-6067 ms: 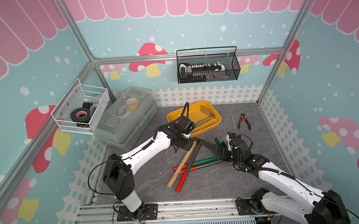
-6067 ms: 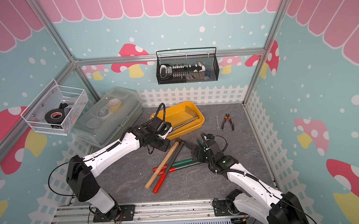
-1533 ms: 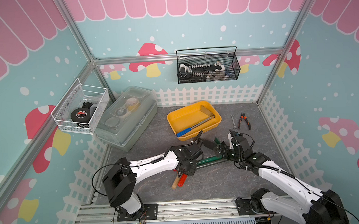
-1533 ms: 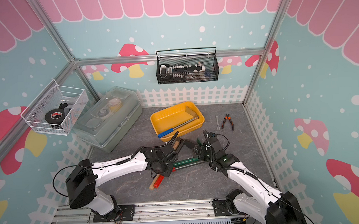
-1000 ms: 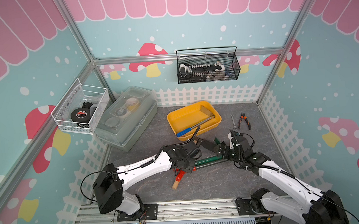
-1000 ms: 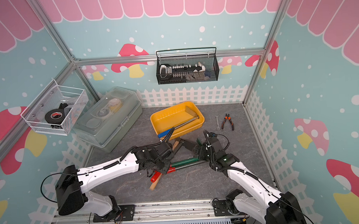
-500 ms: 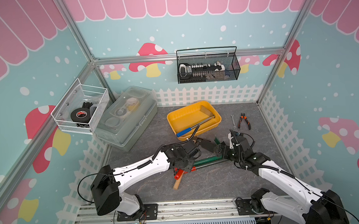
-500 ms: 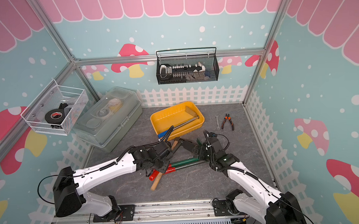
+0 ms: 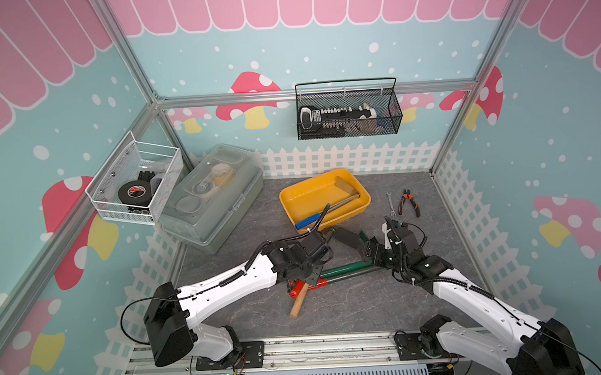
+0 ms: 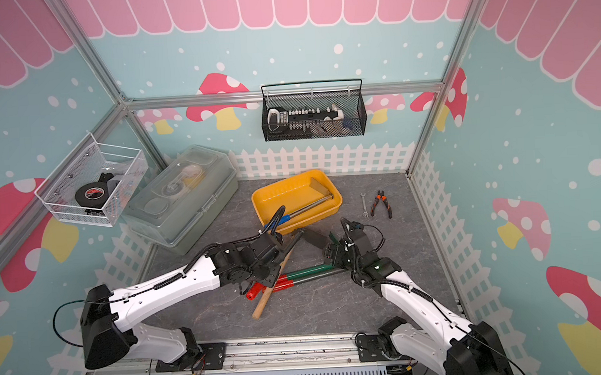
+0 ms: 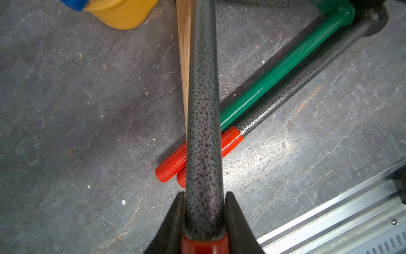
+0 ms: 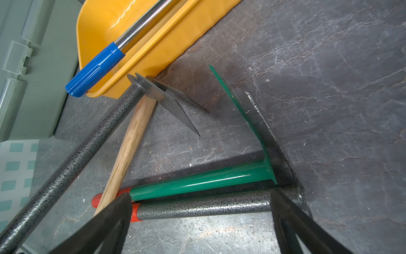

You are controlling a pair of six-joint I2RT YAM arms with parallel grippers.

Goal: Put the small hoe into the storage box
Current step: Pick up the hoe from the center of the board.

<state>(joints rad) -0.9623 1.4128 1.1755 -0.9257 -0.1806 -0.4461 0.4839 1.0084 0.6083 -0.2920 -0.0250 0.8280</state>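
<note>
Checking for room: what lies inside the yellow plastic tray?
The shallow yellow plastic tray holds one blue-handled, chrome-shafted tool with a flat blade; under the blade is hidden.

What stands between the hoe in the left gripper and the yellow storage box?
Only the blue-handled tool already lying in the storage box: its blue grip overhangs the near corner rim, right beside the small hoe head. The left gripper is shut on the hoe's speckled handle; nothing else visible blocks the way.
</note>
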